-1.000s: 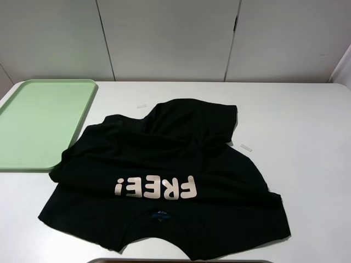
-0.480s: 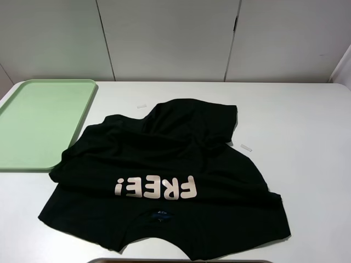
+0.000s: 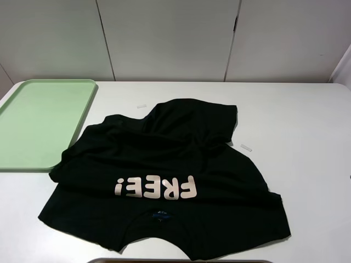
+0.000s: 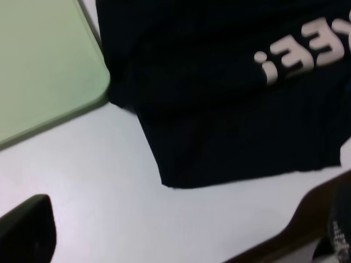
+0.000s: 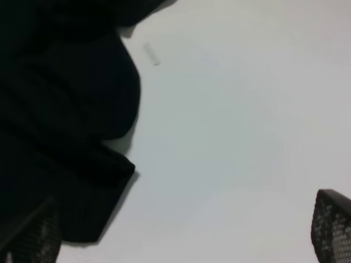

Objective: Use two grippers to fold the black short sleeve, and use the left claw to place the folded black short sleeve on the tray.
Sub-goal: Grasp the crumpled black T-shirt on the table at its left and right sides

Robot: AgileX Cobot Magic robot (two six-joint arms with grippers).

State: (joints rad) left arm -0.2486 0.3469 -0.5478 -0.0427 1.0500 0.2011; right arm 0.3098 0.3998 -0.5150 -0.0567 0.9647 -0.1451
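The black short sleeve [image 3: 164,175] lies rumpled and spread on the white table, its pale "FREE!" letters [image 3: 156,188] upside down and the blue neck label [image 3: 159,214] near the front edge. The pale-green tray [image 3: 38,123] lies at the back left, touching the shirt's left edge. Neither arm shows in the exterior high view. In the left wrist view my left gripper [image 4: 181,241] is open above bare table beside the shirt's corner [image 4: 219,126] and the tray's corner [image 4: 49,71]. In the right wrist view my right gripper [image 5: 184,235] is open, one finger over the shirt's edge [image 5: 60,126].
Two small white scraps lie on the table, one behind the shirt [image 3: 141,106] and one at its right [image 3: 245,147]; the latter also shows in the right wrist view [image 5: 151,54]. A dark edge [image 3: 181,261] runs along the table's front. White wall panels stand behind.
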